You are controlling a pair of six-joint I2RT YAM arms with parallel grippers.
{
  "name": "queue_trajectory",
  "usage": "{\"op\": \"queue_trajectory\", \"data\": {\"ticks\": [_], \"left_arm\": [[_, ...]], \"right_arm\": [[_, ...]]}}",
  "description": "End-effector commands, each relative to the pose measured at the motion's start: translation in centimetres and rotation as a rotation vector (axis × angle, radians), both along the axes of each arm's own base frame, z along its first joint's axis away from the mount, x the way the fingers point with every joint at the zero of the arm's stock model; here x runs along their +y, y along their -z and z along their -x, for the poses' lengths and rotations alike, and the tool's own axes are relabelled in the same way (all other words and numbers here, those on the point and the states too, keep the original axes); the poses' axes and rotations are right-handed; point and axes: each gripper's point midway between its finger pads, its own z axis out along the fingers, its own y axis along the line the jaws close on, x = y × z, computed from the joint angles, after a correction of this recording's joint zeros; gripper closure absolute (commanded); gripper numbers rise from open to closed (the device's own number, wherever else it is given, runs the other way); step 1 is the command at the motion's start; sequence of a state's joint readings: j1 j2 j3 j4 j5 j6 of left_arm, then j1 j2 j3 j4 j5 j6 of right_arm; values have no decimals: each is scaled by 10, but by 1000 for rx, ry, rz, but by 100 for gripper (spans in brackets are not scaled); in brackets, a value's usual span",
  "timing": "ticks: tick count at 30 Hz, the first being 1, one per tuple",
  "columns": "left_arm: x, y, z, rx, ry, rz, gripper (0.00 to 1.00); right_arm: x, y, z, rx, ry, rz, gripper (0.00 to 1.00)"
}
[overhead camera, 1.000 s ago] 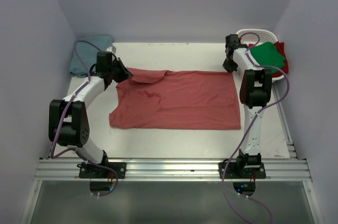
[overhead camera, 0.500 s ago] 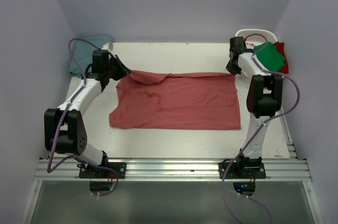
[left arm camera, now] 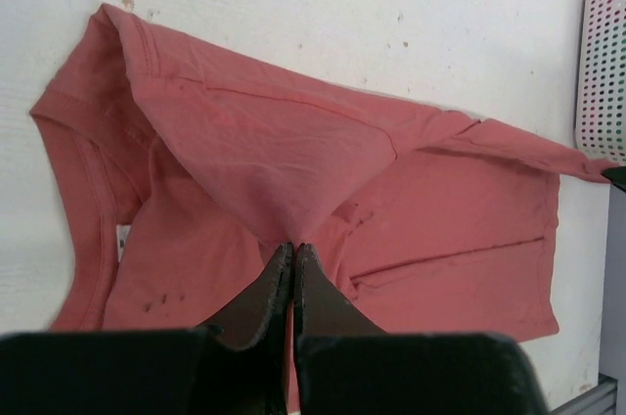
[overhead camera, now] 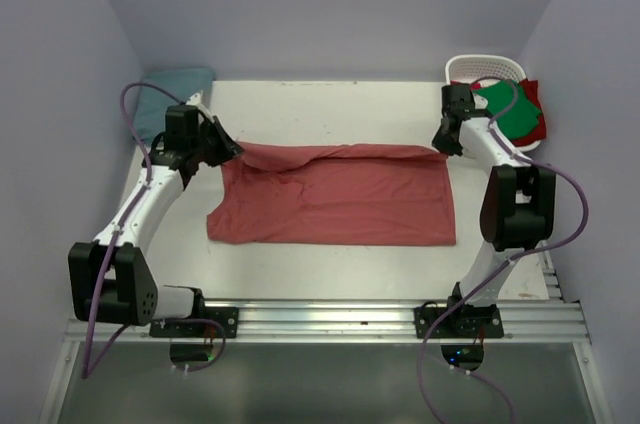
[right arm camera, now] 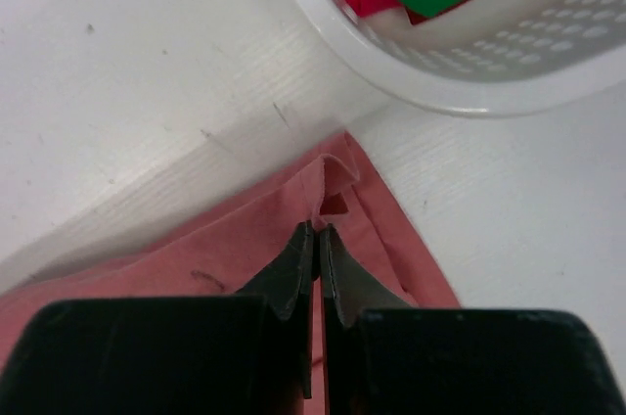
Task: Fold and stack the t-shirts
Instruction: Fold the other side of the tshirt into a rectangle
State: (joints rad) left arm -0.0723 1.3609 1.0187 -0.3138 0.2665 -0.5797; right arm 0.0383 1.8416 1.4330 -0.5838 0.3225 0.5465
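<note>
Both arms reach forward, elbows raised. Left gripper [overhead camera: 232, 150] pinches the brick-red t-shirt [overhead camera: 335, 199] at its far-left corner, right gripper [overhead camera: 441, 147] clamps its far-right hem. Shirt lies mid-desk [overhead camera: 330, 109], far edge lifted. Teal t-shirt [overhead camera: 175, 84] at the far-left corner.

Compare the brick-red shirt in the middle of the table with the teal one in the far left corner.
The brick-red shirt lies spread wide across the table; the teal shirt lies folded in a neat square in its corner. The brick-red shirt's far edge is pinched at each end by shut jaws; the teal shirt is untouched. Both are plain soft cloth.
</note>
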Motion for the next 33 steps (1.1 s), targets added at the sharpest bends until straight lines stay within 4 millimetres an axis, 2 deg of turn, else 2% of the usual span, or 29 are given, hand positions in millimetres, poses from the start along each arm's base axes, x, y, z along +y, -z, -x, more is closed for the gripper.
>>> {"op": "queue_trajectory", "data": {"ticks": [1, 3, 9, 13, 17, 22, 27, 33], "left_arm": [[3, -11, 21, -7, 34, -15, 100], [6, -9, 32, 22, 36, -37, 100], [16, -19, 61, 19, 22, -90, 100], [17, -21, 76, 26, 27, -96, 100], [22, -17, 89, 42, 19, -117, 100], [25, 5, 103, 96, 12, -132, 100], [22, 34, 116, 166, 30, -116, 100], [24, 53, 128, 211, 23, -121, 100]], "right_arm": [[1, -17, 12, -42, -2, 2, 100], [0, -13, 23, -29, -3, 5, 100], [1, -8, 41, -13, -8, 3, 100], [1, -16, 50, -23, -12, 4, 100], [5, -14, 60, -16, -21, -2, 100], [7, -9, 71, -3, -31, 3, 100], [7, 9, 84, 42, -37, 12, 100], [7, 35, 96, 101, -38, 24, 100]]}}
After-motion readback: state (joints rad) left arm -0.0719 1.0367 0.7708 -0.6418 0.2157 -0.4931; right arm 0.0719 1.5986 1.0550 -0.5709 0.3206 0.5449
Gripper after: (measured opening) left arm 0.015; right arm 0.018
